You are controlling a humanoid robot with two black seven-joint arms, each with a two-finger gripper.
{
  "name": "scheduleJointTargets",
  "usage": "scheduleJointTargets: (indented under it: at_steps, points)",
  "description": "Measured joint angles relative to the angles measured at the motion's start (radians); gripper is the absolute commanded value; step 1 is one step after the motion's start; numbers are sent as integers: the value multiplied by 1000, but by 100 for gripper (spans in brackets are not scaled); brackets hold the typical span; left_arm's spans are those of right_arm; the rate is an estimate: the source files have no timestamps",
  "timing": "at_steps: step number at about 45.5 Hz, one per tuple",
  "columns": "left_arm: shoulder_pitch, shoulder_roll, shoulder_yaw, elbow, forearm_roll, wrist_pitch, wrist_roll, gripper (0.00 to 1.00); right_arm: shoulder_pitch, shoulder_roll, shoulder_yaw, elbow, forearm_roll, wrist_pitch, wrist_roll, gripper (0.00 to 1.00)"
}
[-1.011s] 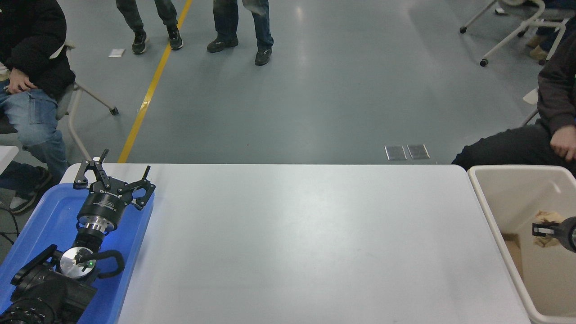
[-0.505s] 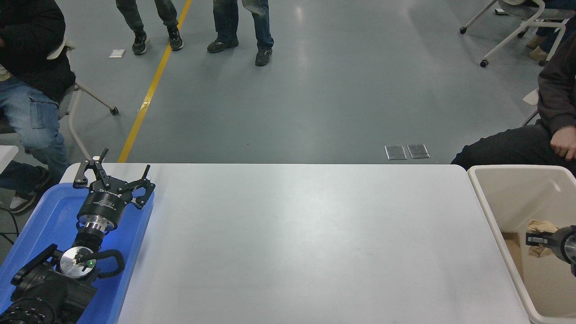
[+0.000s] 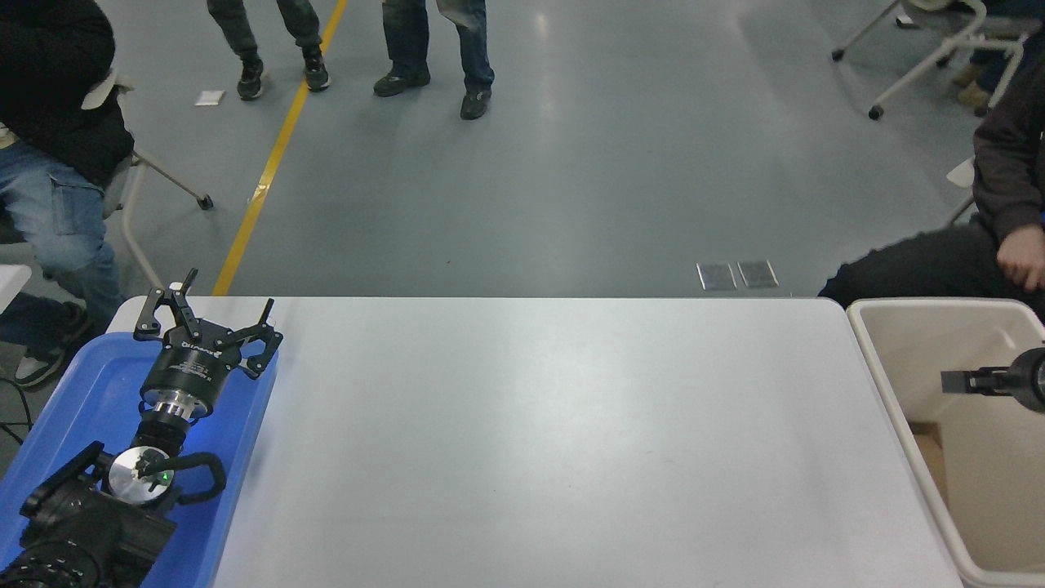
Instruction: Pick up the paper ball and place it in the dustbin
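Jaws of the left gripper (image 3: 214, 314) stand spread wide with nothing between them. It is parked at the 10 o'clock corner of the table (image 3: 531, 441), over the far end of a blue tray (image 3: 90, 392), pointing toward 12 o'clock. The black left arm runs back from it to the picture's bottom corner.

The white tabletop fills the middle of the view.

At 3 o'clock the beige bin (image 3: 890, 384) stands just off the table's right end, its thick rim beside the table edge. The right gripper (image 3: 953, 381) comes in from the right edge, pointing toward 9 o'clock over the bin's open mouth, inside the line of the rim. It is seen side-on as one dark bar, so whether its jaws are parted or closed cannot be told. No paper shows at its tip. The ball cannot be made out anywhere in this view. A tan patch (image 3: 927, 449) lies low in the bin, at 6 o'clock from the gripper tip, but what it is cannot be told.

Beyond the table, one person (image 3: 49, 147) sits at 10 o'clock, two pairs of legs (image 3: 433, 41) stand at 12, and another person (image 3: 1000, 212) sits at 2 o'clock.
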Motion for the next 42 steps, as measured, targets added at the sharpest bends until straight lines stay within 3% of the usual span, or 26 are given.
scheduleJointTargets:
  at_steps: [9,18,32,42]
  points:
    - [0,0,0,0,0,0,0,99,305,87,-43,232,96,206,0,100]
    - [1,0,0,0,0,0,0,99,515,243,-71,364,255,355,-2,100]
    - [2,0,0,0,0,0,-1,99,705,435,-113,450,460,427,-3,100]
    - [3,-1,-2,0,-1,0,-2,99,768,495,-135,490,518,441,-4,100]
